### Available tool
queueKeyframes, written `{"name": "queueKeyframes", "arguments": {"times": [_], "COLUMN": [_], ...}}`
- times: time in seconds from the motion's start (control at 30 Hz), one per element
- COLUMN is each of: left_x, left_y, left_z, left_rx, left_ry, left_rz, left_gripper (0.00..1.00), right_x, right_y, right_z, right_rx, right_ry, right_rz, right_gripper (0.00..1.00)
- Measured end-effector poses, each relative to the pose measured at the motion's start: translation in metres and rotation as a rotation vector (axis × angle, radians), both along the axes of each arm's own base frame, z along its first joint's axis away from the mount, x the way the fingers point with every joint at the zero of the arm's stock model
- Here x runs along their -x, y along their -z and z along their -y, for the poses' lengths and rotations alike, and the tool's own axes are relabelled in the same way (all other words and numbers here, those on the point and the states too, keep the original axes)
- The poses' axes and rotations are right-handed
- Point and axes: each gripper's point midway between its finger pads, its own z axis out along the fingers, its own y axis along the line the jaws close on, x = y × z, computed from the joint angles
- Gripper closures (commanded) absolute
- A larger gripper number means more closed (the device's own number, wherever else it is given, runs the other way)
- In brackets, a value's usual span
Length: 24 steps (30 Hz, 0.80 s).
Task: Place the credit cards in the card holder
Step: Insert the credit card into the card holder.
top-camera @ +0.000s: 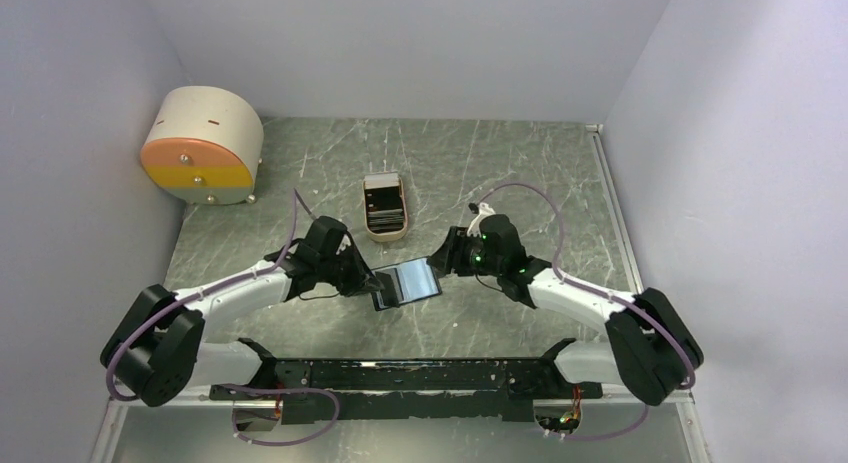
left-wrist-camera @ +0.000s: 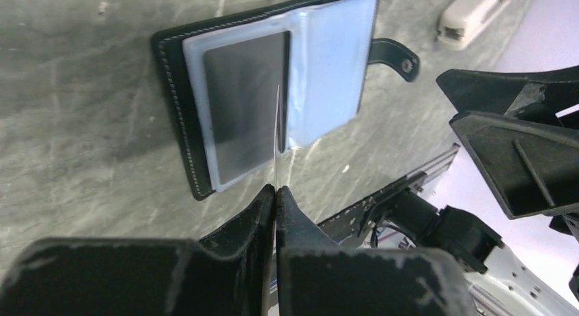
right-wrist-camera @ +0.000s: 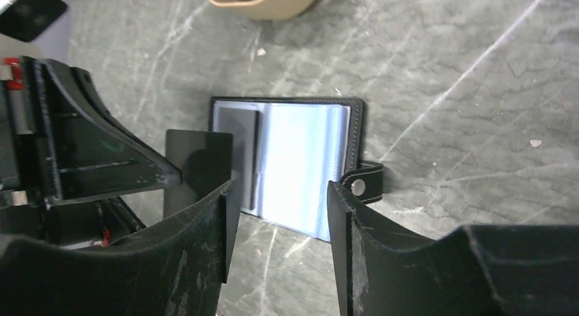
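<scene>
- Left wrist view is showing the left fingers (left-wrist-camera: 270,201) pinching shut on a thin dark plastic credit card (left-wrist-camera: 275,135). It's edge-on to the lens, with its far edge hanging over the small black bifold card holder (left-wrist-camera: 321,63).
- That card holder is lying open and flat on the grey marbled bench (left-wrist-camera: 82,125), glossy blue-grey pockets facing up. A second dark card (left-wrist-camera: 242,104) is already sitting in one pocket.
- The right fingers (right-wrist-camera: 341,217) are hovering partly open over the holder's snap-tab side, gripping nothing.
- Spare cards (top-camera: 385,208) are waiting in the beige oblong tray (top-camera: 384,235) further back.
- I'm guessing the card is going to feel light, stiff and pretty slippery, so pinching it by a long edge like this is looking right to me.
- The pocket film is looking floppy, so pressing on the holder's stitched black border is probably the way to stop it sliding.
</scene>
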Motion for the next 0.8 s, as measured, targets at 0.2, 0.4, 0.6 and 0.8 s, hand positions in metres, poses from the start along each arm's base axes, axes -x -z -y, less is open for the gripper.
{"name": "queueKeyframes", "arguments": {"times": [0.2,0.4,0.6,0.8], "left_x": [-0.004,-0.008,-0.014,-0.021], "left_y": [0.012,0.016,0.013,0.007], "left_z": [-0.003,-0.001,0.005,0.010], "left_rx": [-0.046,-0.045,-0.019,0.008], "left_ry": [-0.011,-0.013,-0.006,-0.001], "left_rz": [-0.034,-0.033,-0.008,0.037], "left_gripper": [0.91,0.91,0.91,0.91], "right_x": [0.004,0.006,0.007,0.005], "right_y": [0.030,0.047,0.055,0.042], "right_z": [-0.003,-0.005,-0.009,-0.009], "right_rx": [0.041,0.066,0.073,0.060], "right_ry": [-0.034,-0.067,-0.092,-0.082], "right_rz": [-0.068,-0.098,-0.119,-0.084], "right_gripper": [0.54,0.59,0.59,0.57]}}
